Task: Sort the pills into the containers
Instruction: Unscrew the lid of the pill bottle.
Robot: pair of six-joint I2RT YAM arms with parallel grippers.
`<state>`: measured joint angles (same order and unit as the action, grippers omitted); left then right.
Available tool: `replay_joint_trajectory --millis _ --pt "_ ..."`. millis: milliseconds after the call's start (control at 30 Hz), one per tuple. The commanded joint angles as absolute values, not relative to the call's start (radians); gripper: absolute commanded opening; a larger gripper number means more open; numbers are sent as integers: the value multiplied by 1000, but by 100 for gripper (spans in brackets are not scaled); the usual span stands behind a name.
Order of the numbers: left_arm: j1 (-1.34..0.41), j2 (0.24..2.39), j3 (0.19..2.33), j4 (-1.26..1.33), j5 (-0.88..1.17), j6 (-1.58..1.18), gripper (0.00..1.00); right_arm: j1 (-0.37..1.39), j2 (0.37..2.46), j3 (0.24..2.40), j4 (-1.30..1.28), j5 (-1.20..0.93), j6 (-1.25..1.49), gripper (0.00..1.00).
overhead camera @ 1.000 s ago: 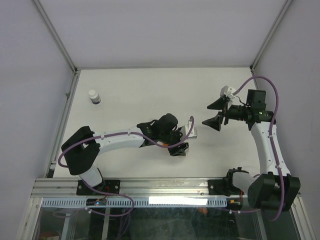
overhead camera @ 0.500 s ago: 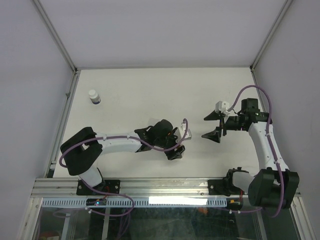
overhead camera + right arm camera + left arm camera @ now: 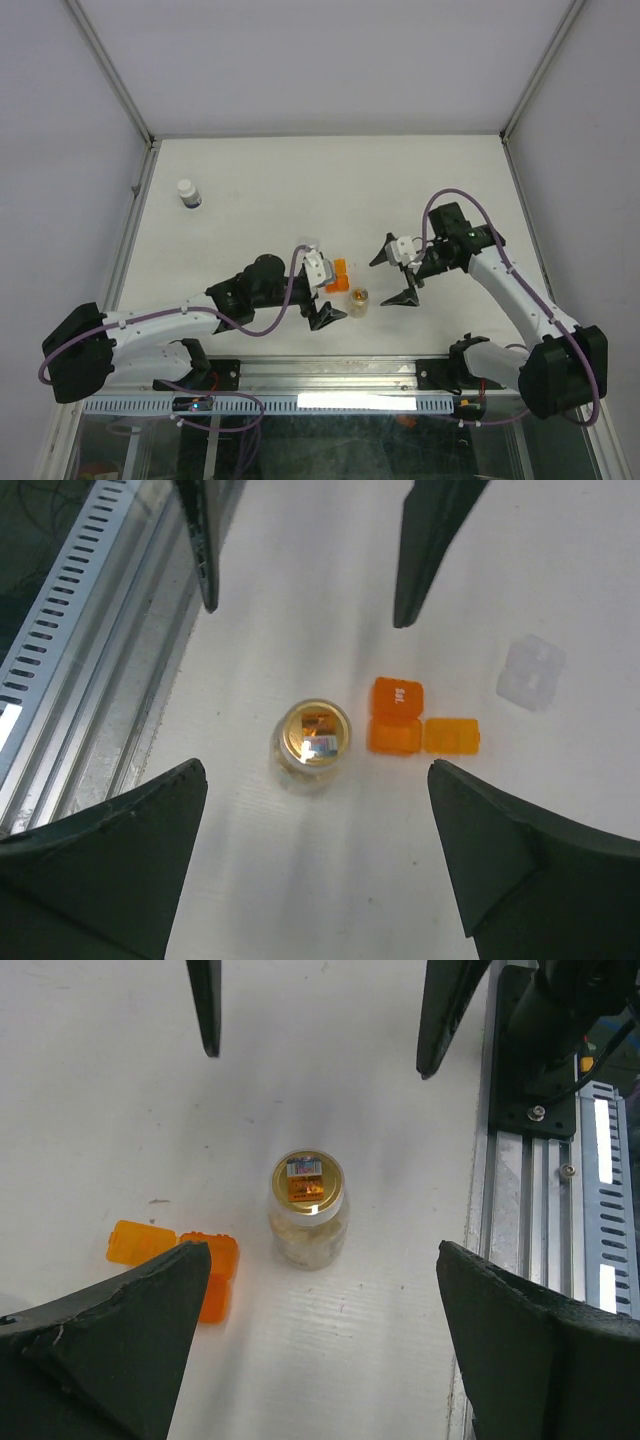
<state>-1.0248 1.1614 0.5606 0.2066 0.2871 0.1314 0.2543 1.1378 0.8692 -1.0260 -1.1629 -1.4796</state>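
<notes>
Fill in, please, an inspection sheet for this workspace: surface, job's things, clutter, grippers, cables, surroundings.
Surface: white table, no loose pills seen.
Job's things: clear vial upright, tan pills inside; orange containers lying close beside it; white bottle upright at far left.
Clutter: small clear plastic piece beyond the orange containers.
Grippers: left gripper and right gripper open, empty, facing each other across the vial.
Cables: purple cables looped along both arms, not touching the things.
Surroundings: white walls; metal rail at near edge.

White table point(image 3: 300, 170). Slotted metal rail point(image 3: 330, 372) along table's near edge. Grey walls point(image 3: 330, 60) round table's other sides.
</notes>
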Motion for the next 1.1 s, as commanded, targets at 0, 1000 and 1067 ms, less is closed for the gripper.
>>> replay_joint_trajectory --millis 0,1000,1067 --pt "-997 1057 446 385 264 82 99 394 1183 916 -911 -1052 -1419 95" --pt "-994 1097 232 755 235 90 99 662 1335 954 -772 -761 -1153 17" --pt "-994 1094 213 860 223 41 99 621 1306 953 -774 -850 -1124 11"
